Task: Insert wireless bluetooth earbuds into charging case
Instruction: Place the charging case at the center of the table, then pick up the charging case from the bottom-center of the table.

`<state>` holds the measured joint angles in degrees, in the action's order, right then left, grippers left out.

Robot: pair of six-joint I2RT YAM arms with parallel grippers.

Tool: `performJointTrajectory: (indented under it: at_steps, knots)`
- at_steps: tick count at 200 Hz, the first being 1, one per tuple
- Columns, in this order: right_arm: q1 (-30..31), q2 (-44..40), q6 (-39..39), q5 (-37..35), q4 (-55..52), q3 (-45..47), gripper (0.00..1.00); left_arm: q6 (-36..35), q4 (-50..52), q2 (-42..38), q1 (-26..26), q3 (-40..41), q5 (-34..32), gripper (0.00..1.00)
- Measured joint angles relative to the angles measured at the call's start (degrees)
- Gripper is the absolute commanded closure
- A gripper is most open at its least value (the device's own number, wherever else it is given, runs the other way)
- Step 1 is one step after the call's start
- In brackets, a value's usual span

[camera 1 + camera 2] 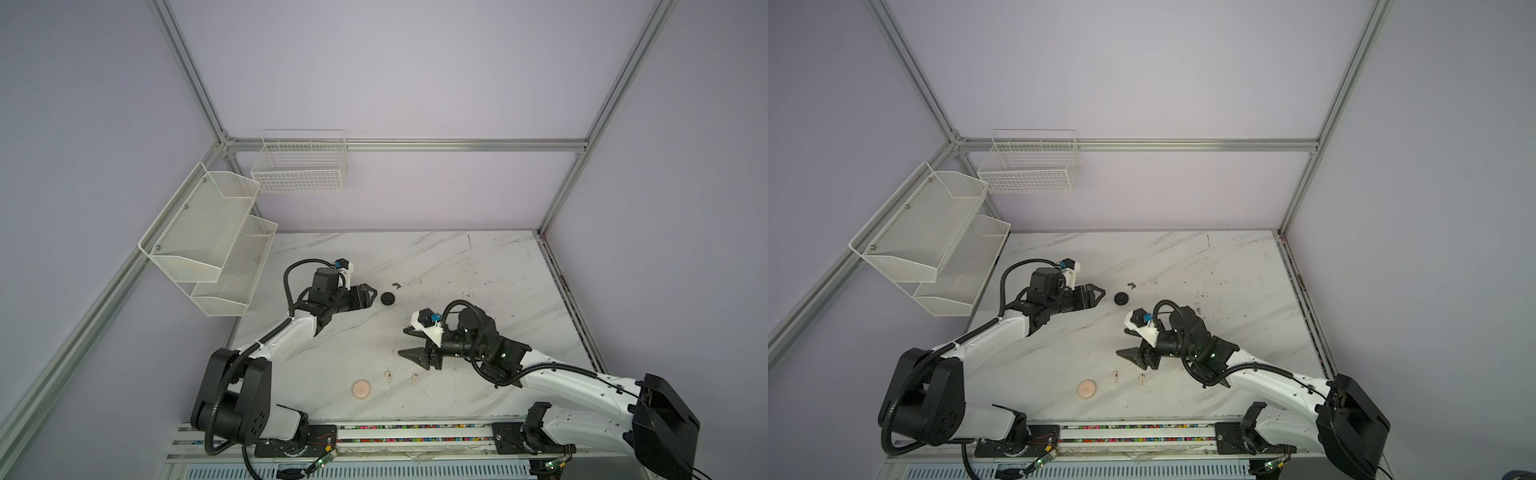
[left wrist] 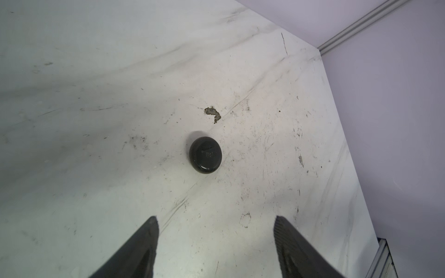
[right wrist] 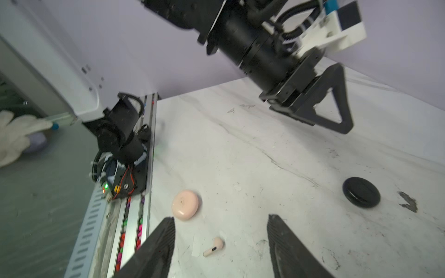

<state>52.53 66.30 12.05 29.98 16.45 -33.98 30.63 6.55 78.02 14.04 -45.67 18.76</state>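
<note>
A closed black round charging case (image 1: 388,299) (image 2: 205,155) lies mid-table. My left gripper (image 1: 372,297) (image 2: 215,217) stands open just left of it, a short gap away, holding nothing. A closed pink round case (image 1: 362,390) (image 3: 185,204) sits near the front edge. Two pale pink earbuds (image 1: 387,376) (image 1: 414,378) lie on the table to its right. My right gripper (image 1: 401,340) (image 3: 220,217) hovers open above and behind them. In the right wrist view one earbud (image 3: 213,247) lies between its fingers, untouched. Both top views show the same layout, black case (image 1: 1121,298) included.
A small dark scrap (image 1: 396,285) (image 2: 213,113) lies just beyond the black case. White wire baskets (image 1: 208,237) (image 1: 299,166) hang on the left and back walls. A metal rail (image 1: 415,432) runs along the front edge. A white-gloved hand (image 3: 14,137) shows off the table.
</note>
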Motion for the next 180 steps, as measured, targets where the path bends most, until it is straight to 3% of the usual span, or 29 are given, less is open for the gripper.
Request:
performJointTrajectory:
  at_steps: [44, 84, 180]
  knots:
    - [10.9, 16.0, 12.6, -0.6, -1.4, -5.3, 0.32, 5.0, 8.7, -7.0, -4.9, 4.0, -4.7, 0.17]
    - [14.4, 28.9, 16.2, -2.7, -2.0, -12.5, 0.32, 8.6, 13.1, -8.8, -6.6, 6.5, -5.0, 0.17]
    - [15.1, 38.7, 19.3, -5.4, -2.0, -17.4, 0.24, 11.4, 15.4, -11.4, -9.8, 9.9, -2.4, 0.17]
